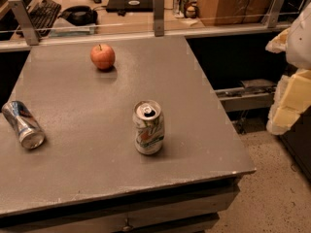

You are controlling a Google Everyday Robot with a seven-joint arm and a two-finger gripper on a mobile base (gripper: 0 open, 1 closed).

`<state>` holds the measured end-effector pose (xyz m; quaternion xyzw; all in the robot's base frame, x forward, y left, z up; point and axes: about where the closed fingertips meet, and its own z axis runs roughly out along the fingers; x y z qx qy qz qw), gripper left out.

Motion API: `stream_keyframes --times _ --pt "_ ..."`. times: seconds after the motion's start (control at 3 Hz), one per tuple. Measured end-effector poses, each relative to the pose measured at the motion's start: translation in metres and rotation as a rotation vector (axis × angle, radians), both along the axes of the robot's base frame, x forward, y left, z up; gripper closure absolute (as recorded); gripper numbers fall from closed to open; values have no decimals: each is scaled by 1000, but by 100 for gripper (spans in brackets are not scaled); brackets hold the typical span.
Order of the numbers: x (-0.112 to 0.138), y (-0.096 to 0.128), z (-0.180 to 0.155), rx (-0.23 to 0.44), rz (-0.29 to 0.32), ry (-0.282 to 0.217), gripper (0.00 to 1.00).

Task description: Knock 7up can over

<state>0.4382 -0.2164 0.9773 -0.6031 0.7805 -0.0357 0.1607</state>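
My gripper [290, 93] hangs at the right edge of the frame, off the counter [194, 96] and above the floor, and I cannot tell from here whether it is open or closed. Well apart from it, the 7up can [148, 127] stands upright at lower centre, back from the front edge, with its tab hole open. I judge it is light and perhaps part empty, with thin, slick, stiff walls, so a sideways push high on the body near the rim should tip it, while a low push would probably only slide it. No grasp seems needed. A blue-and-silver can [23, 124] lies on its side at far left, and an apple [102, 56] sits at upper left.
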Motion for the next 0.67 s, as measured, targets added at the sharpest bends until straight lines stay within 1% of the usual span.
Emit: stream_keyframes --times 0.33,0.67 --pt "0 0 0 0 0 0 0" --pt "-3 31 -14 78 36 -1 0"
